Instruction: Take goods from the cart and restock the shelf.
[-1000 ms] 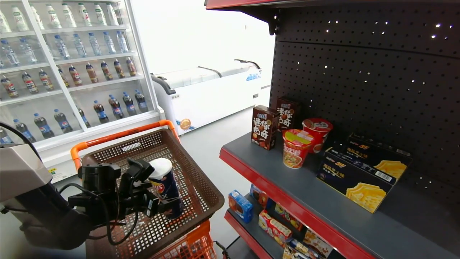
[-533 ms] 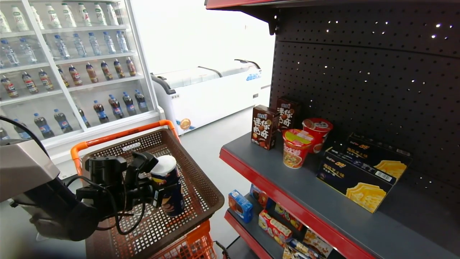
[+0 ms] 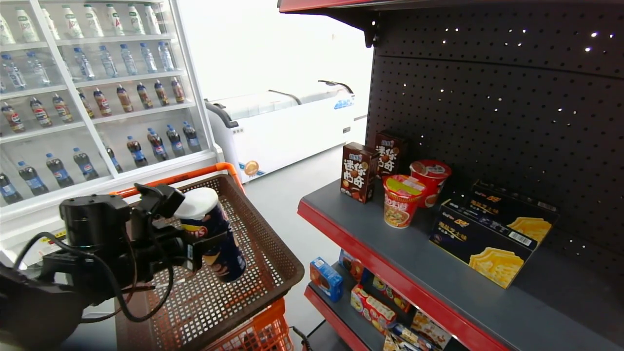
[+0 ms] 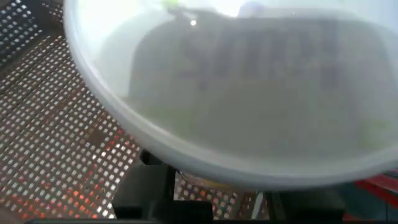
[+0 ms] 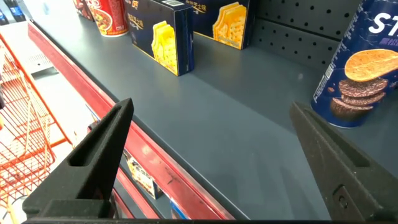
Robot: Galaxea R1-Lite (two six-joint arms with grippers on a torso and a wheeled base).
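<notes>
— While your left gripper [image 3: 189,229] hangs over the cart basket, what do you have in it?
— Item 1: one chip can [image 3: 217,239], dark blue with a white lid, tilted. Your left fingers are clamped on its body. You hold it over the inside of the cart basket [image 3: 287,265], well apart from the shelf. In your left wrist view the lid [image 4: 230,93] sits close up, with basket mesh beneath it.
— And your right gripper [image 5: 211,109]?
— Item 2: fingers spread wide with nothing between them, hovering over a bare stretch of the shelf's grey board.
— What stock do you count on the shelf?
— Item 3: two brown boxes [image 3: 360,170], upright at the shelf's end, one behind the other.
Item 4: two cup noodles [image 3: 400,200], just beside the brown boxes and farther along the shelf.
Item 5: two dark boxes with yellow print [image 3: 487,234], one behind the other, the rear one near the shelf's pegboard back.
Item 6: one blue chip can [image 5: 354,68], upright on the shelf near the pegboard, close to your right gripper.
Item 7: assorted packets [image 3: 375,307] on the tier beneath the shelf.
</notes>
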